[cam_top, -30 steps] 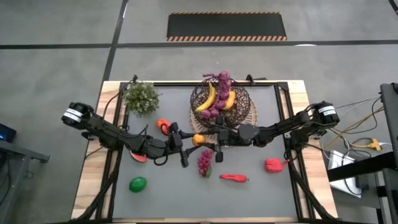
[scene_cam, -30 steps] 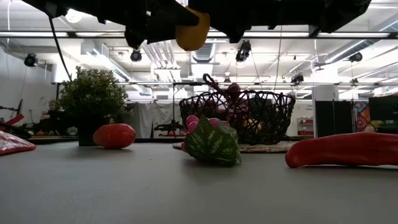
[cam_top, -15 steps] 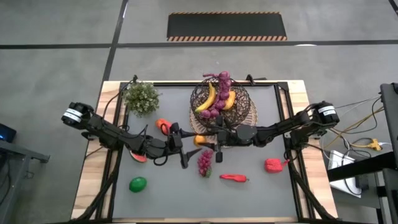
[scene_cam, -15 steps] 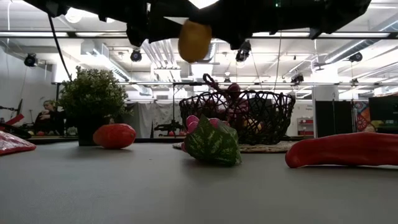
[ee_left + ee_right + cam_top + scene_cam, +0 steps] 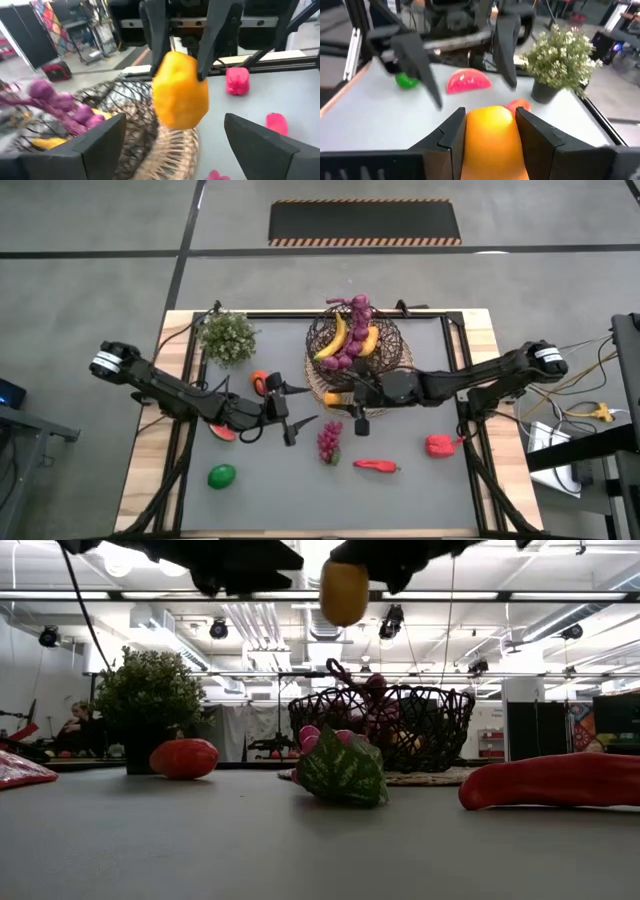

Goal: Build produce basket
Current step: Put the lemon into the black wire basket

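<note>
Bench (image 5: pixel 420 490) ctr: right fingers (image 5: pixel 350 399) clamped on mango (image 5: pixel 344 592) by basket (image 5: pixel 358 340); left fingers (image 5: pixel 296 412) wide open, empty.

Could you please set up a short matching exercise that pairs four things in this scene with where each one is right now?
Things:
1. orange fruit
2. banana
3. green lime
4. left gripper

Places or states:
A. inside the basket
B. on the table's near left part
C. open, holding nothing
D. held in the right gripper, above the table

Pairs: 1-D, 2-A, 3-B, 4-C
</note>
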`<move>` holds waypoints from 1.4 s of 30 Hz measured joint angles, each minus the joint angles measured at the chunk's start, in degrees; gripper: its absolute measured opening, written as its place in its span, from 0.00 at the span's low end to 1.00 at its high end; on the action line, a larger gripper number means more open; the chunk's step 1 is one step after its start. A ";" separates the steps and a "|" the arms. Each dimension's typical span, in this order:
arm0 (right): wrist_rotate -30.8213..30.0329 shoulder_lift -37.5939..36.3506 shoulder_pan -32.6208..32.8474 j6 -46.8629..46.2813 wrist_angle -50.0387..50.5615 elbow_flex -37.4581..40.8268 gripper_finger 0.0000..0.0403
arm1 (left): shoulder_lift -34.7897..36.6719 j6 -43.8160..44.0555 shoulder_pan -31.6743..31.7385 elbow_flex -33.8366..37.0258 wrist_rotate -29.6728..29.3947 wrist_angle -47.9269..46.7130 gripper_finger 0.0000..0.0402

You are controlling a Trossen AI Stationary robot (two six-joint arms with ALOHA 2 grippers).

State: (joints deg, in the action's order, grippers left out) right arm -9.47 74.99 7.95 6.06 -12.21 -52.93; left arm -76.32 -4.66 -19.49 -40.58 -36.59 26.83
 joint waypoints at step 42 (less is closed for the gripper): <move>-9.81 3.78 -22.52 -37.23 21.73 3.64 0.40 | 9.25 -5.21 0.50 3.18 -2.34 -7.90 0.79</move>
State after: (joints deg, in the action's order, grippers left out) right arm -19.28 78.76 -14.57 -31.17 9.52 -49.30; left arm -67.07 -9.87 -18.98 -37.40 -38.93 18.94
